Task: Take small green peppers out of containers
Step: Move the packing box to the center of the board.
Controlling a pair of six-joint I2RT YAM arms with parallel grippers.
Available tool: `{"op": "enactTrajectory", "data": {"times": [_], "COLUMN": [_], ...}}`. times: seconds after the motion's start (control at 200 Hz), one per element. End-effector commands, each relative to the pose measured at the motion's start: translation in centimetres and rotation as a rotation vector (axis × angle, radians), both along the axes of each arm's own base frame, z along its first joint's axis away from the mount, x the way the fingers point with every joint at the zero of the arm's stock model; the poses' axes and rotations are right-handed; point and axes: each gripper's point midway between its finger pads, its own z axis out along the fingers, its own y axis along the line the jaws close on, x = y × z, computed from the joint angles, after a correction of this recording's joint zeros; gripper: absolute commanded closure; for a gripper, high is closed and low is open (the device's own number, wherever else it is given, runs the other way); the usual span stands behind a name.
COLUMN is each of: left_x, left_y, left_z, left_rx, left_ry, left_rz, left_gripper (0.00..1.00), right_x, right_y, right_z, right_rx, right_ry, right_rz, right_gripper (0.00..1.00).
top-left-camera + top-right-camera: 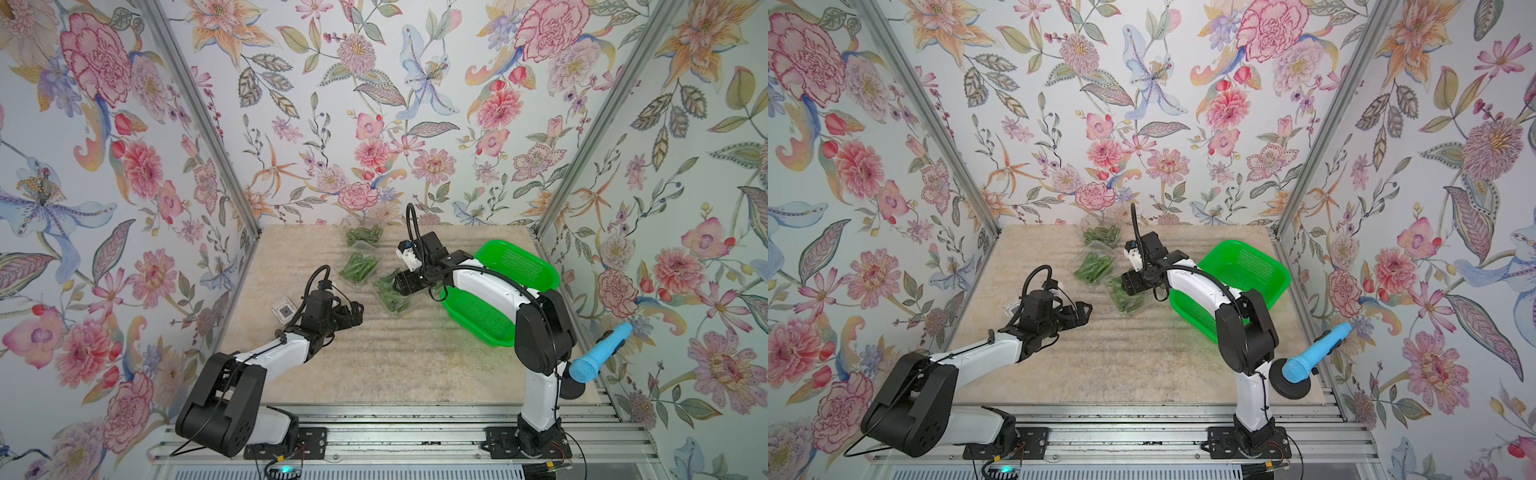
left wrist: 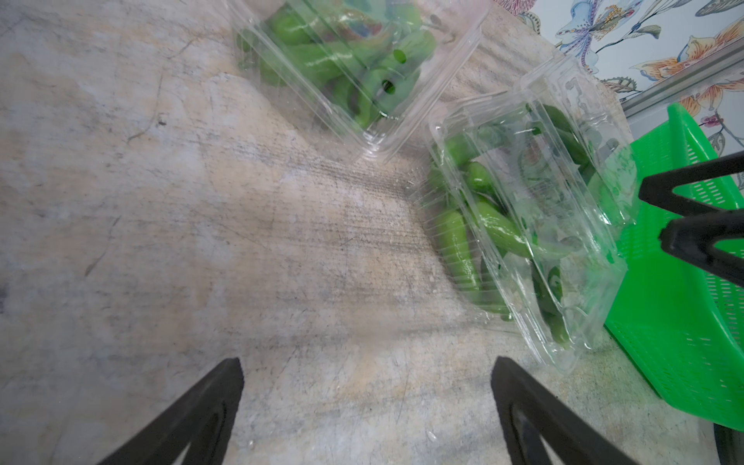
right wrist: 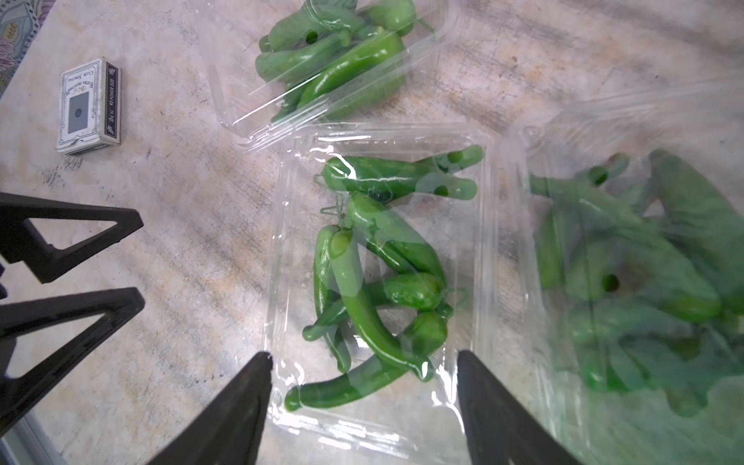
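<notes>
Three clear containers (image 1: 365, 235) (image 1: 358, 268) (image 1: 392, 301) lie closed at the back middle of the table, each holding several small green peppers (image 3: 362, 306). My right gripper (image 1: 393, 286) (image 3: 362, 356) stands over the nearest container (image 3: 378, 261), its part-open fingers held above the container without touching it. Two more containers (image 3: 334, 60) (image 3: 644, 261) lie beside it. My left gripper (image 1: 357, 311) (image 2: 366, 362) hovers wide open over bare table, a short way left of that container (image 2: 535, 225), with nothing between its fingers.
A large green perforated basket (image 1: 515, 266) lies tilted under my right arm. A small card box (image 1: 284, 309) sits left of my left gripper. A blue microphone (image 1: 598, 353) on a black stand is at the right edge.
</notes>
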Motion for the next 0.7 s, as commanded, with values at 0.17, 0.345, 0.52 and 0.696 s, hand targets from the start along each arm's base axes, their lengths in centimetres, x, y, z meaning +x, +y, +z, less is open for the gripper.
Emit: {"op": "enactTrajectory", "data": {"times": [0.17,0.345,0.52,0.696], "left_x": [0.2,0.0,-0.2,-0.4], "left_y": [0.7,1.7,2.5,2.9], "left_z": [0.8,0.7,1.1,0.9], "left_rx": [-0.024,-0.032,-0.049,-0.06], "left_ry": [-0.019,-0.013,-0.027,-0.017], "left_rz": [0.031,0.069,0.094,0.118], "left_gripper": [0.0,0.0,0.0,0.01], "right_x": [4.2,5.4,4.7,2.8], "right_y": [0.5,1.2,2.0,2.9], "right_z": [-1.8,-3.0,-4.3,-5.4], "right_rx": [-0.01,0.032,0.057,0.065], "right_ry": [-0.021,0.02,0.073,0.117], "right_rz": [-0.031,-0.028,-0.003,0.056], "right_gripper": [0.2,0.17,0.18,0.2]}}
